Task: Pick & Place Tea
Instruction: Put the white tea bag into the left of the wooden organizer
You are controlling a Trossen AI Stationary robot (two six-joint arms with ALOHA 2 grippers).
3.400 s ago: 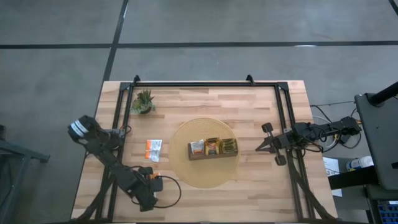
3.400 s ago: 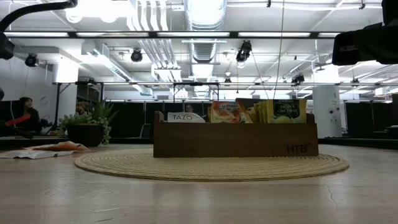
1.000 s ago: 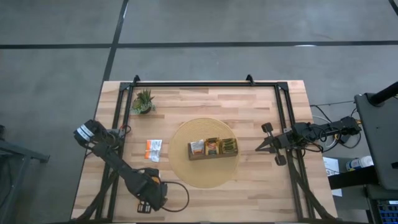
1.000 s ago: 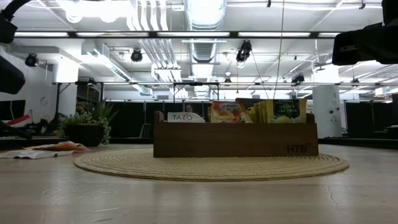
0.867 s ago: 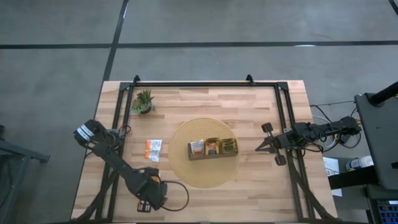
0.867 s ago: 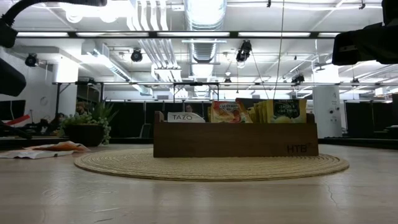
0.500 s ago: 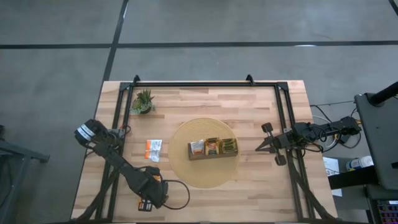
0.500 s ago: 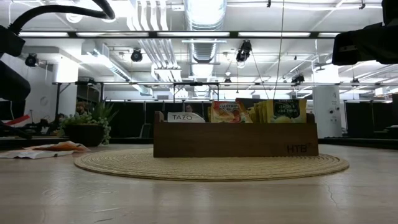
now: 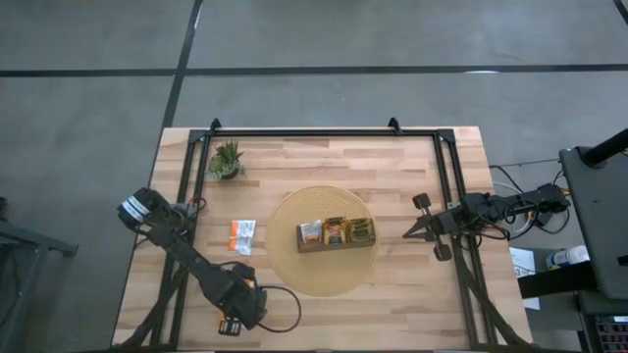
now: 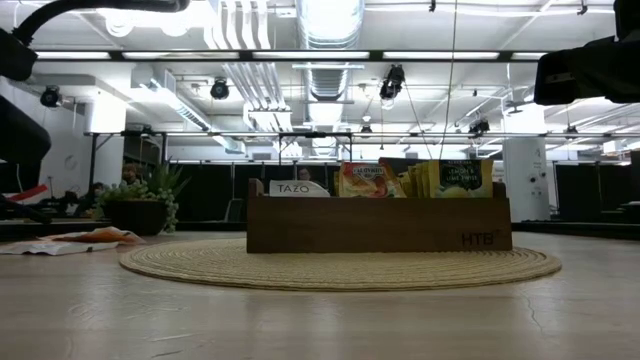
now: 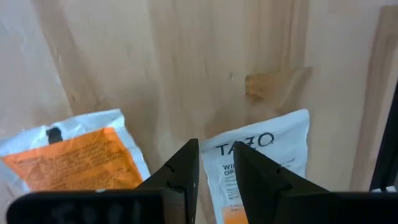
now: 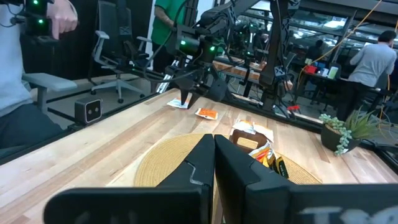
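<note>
Left wrist view settles the coming move. My left gripper (image 11: pixel 216 152) points down at the desk (image 11: pixel 205 56), its fingers apart by a slim gap and nothing clamped between them. The white sachet (image 11: pixel 273 155) lies flat just under and beyond the tips. Its near corner shows in the gap, and most of its face spreads out past one finger. It lies slightly askew to my fingers. I judge I must shift a little toward its middle before closing, or I will catch only the corner.

An orange sachet (image 11: pixel 74 158) lies flat off the other finger, just beside the white one but apart from it. If I drift that way I may nudge it.

From above, my left gripper (image 9: pixel 229 322) is near the desk's front edge on the left side, and my arm hides most of what lies under it. Two more sachets (image 9: pixel 242 236) lie farther back, beside the round mat (image 9: pixel 294 277). The tray (image 9: pixel 337 246) stands on that mat at the desk's centre, well apart from me, with tea standing in its compartments. Nothing stands between my gripper and the tray. The plant (image 9: pixel 226 160) is off at the back left, out of the way.

My right gripper (image 9: pixel 412 231) waits with fingers together over the desk's right side, pointing toward the tray. My left arm is clearly the nearer one to the white sachet.
</note>
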